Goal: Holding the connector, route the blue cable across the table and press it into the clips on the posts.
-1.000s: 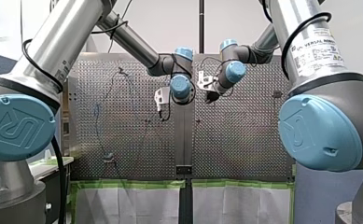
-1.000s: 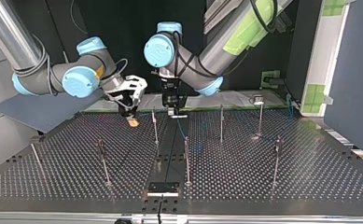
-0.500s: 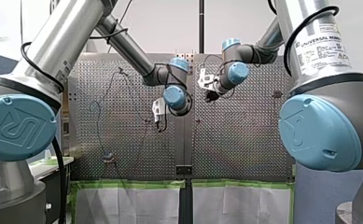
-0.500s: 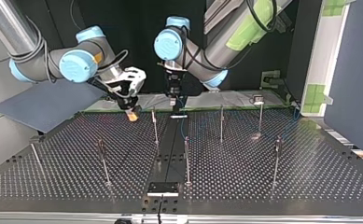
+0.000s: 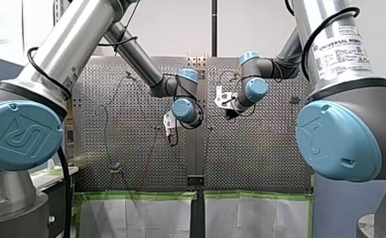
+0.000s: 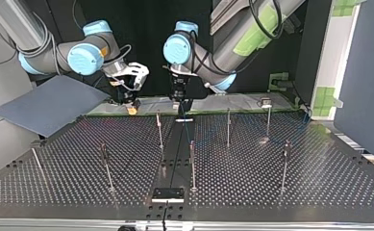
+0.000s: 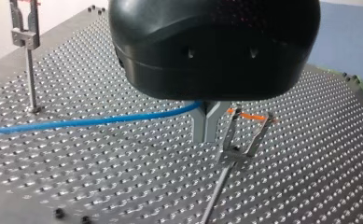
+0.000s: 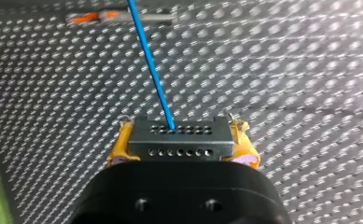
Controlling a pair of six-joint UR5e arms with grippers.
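The grey connector, with rows of small holes, sits between the yellow pads of my right gripper, which is shut on it. The blue cable leaves the connector and runs ahead over the perforated table. My left gripper has its metal fingers shut on the blue cable, just beside a clip post. In the top view my right gripper hangs at the far left and my left gripper near the middle, both above the table's far edge.
Several thin clip posts stand across the table, among them one under my left arm, one nearer the camera and one at the right. A black block sits at the near edge. A blue-grey sheet lies at the left.
In the top view my right gripper has come down and drawn back toward the far edge with the connector. My left gripper has shifted slightly right there, still holding the cable.
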